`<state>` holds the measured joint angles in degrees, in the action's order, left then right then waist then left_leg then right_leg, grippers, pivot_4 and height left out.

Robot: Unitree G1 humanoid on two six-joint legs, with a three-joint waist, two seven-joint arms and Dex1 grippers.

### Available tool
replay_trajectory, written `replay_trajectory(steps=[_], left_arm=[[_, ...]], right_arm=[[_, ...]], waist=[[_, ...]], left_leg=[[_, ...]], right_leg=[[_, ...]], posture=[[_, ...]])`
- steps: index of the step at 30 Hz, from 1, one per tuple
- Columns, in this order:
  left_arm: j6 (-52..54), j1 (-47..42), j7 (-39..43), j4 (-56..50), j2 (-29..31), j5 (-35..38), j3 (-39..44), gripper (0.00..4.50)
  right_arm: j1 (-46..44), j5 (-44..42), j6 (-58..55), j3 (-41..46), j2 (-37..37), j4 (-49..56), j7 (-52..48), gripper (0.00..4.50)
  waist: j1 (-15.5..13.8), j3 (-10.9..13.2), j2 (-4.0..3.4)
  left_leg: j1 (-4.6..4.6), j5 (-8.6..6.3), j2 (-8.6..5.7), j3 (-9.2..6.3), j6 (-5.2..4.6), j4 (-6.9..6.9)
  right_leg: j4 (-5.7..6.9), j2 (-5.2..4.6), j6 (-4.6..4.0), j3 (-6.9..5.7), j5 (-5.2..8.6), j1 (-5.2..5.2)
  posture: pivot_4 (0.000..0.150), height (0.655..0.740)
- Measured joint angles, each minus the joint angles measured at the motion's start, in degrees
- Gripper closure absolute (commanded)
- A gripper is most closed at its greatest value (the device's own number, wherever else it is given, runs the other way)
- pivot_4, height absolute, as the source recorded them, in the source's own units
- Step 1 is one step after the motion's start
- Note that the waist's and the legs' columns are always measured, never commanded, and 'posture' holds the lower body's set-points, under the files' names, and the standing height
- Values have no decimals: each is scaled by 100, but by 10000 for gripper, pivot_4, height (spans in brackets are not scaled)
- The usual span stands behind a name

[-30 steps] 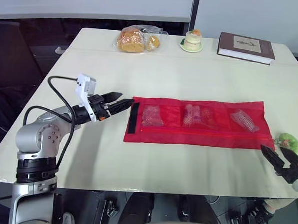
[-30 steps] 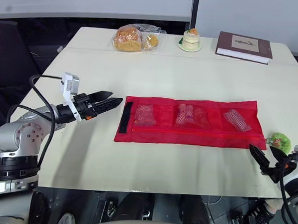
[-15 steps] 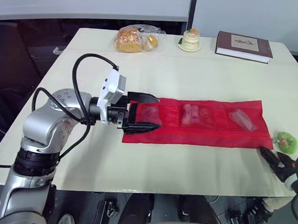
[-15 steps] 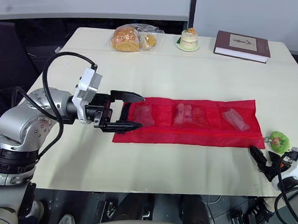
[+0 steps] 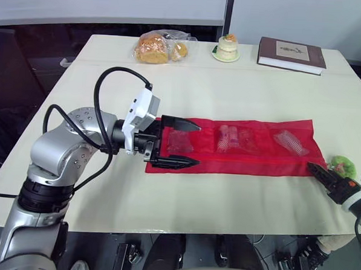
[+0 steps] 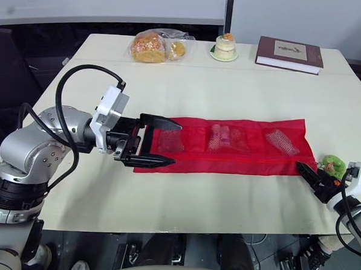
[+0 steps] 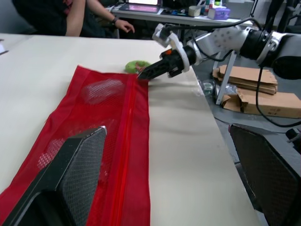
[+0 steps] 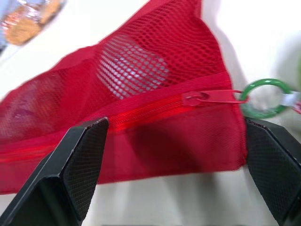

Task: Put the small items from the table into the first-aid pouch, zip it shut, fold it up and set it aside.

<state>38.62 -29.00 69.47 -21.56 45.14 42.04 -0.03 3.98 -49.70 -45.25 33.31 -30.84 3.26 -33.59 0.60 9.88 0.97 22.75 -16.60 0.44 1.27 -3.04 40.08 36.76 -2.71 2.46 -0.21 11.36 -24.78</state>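
Note:
The red mesh pouch (image 5: 245, 164) lies flat and unfolded across the table, with small items (image 5: 229, 137) visible in its three mesh pockets. Its zip pull (image 8: 207, 98) sits at the right end, tied to a green ring (image 8: 265, 98) and a green tassel (image 5: 341, 164). My left gripper (image 5: 183, 144) is open and straddles the pouch's left end, one finger over the far side and one along the near edge. At the pouch's near right corner, my right gripper (image 6: 308, 174) is open, its fingers (image 8: 70, 169) either side of that corner.
A bag of bread (image 5: 158, 47), a small cake on a plate (image 5: 226, 48) and a brown book (image 5: 292, 54) line the table's far edge. In the left wrist view a person (image 7: 80, 16) sits behind the table, and cardboard boxes (image 7: 254, 89) lie on the floor.
My left gripper swung right from beside the pouch, still open, and now spans its left end. My right gripper moved slightly closer to the pouch's right corner.

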Motion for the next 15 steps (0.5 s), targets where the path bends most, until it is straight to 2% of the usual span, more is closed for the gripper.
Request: replay_trajectory(steps=[2,5,8,9,15], left_arm=[[-1,15,-55,-26,0,15,0,0],[-18,68,-167,-28,1,18,0,0],[-18,67,-226,-27,-11,32,3,0],[-18,67,-246,-27,-31,41,3,0],[-79,65,-297,20,-75,32,5,0]], right_arm=[[-39,0,-8,-48,16,-74,-11,16615],[-47,11,47,-164,103,-152,-66,32749],[-49,-8,68,-155,156,-106,-80,39660],[-51,-27,91,-146,212,-44,-76,44494],[279,-276,95,151,236,194,29,44840]], waist=[[12,0,0],[11,0,0],[9,-3,4],[9,-6,10],[-68,-1,3]], left_leg=[[0,0,2,0,0,0],[0,0,3,0,0,0],[0,0,3,0,0,0],[0,0,3,0,0,0],[3,0,-3,0,0,0]], right_leg=[[0,2,1,0,0,0],[0,3,4,0,-1,0],[0,3,6,0,-2,1],[-1,3,16,0,-8,1],[-1,-3,16,1,-8,1]], posture=[[1500,7289],[1500,7289],[1500,7289],[1500,7289],[1500,7289]])
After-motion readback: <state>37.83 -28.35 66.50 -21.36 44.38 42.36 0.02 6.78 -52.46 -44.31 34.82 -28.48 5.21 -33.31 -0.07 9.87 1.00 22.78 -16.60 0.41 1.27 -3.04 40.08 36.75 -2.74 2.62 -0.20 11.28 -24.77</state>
